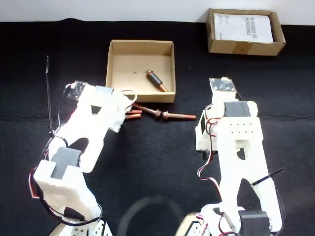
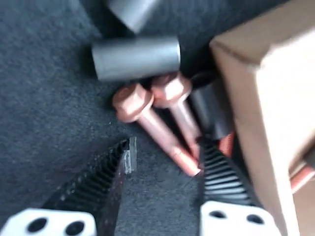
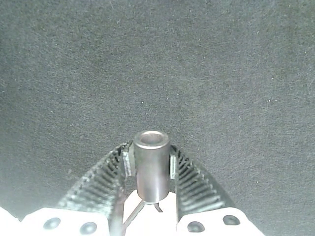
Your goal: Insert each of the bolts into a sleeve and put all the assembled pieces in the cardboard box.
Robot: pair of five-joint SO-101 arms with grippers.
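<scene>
- The left claw is held open, low over the bench, with its two toothed fingers spread apart.
- Two bolts are seen lying side by side just ahead of that claw. Their shafts point in between the fingers and their heads point away. Whether a finger touches a shaft cannot be told.
- Just beyond the bolt heads a grey sleeve is laid crosswise, and a second sleeve is seen farther off.
- The box is found close beside one finger of the left claw, and one assembled piece is lying inside it.
- Two more bolts are laid on the bench between the two arms, just outside the box wall.
- The right claw is closed on a third sleeve, which is gripped between both fingers over the bench with its open end pointing away from the claw.
</scene>
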